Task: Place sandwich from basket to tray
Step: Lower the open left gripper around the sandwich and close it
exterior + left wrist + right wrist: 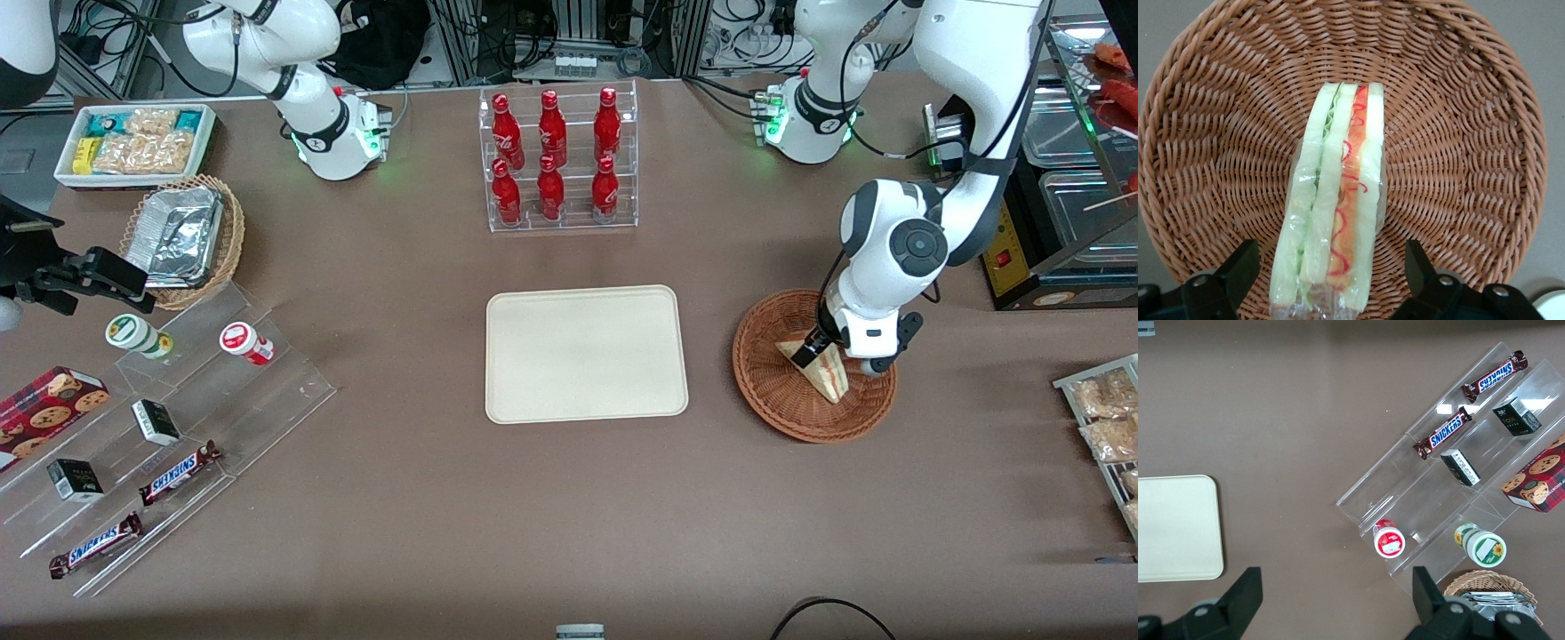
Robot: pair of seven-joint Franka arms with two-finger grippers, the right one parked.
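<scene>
The sandwich [831, 378], a plastic-wrapped wedge with red and green filling stripes, lies in the round reddish-brown wicker basket [773, 400] toward the working arm's end of the table. My left gripper [813, 351] is lowered into the basket, open, with one finger on each side of the sandwich and a gap on both sides. The left wrist view shows the sandwich [1338, 200] edge-up between the black fingers [1238, 270] of the gripper [1330, 253], on the basket weave [1458, 133]. The cream tray [587, 353] lies empty at the table's middle, beside the basket.
A clear rack of red bottles [560, 160] stands farther from the front camera than the tray. A stepped acrylic display with snacks [178, 418], a tan basket of foil trays [182, 236] and a white bin [133, 142] lie toward the parked arm's end. Snack packets [1107, 418] sit near the basket.
</scene>
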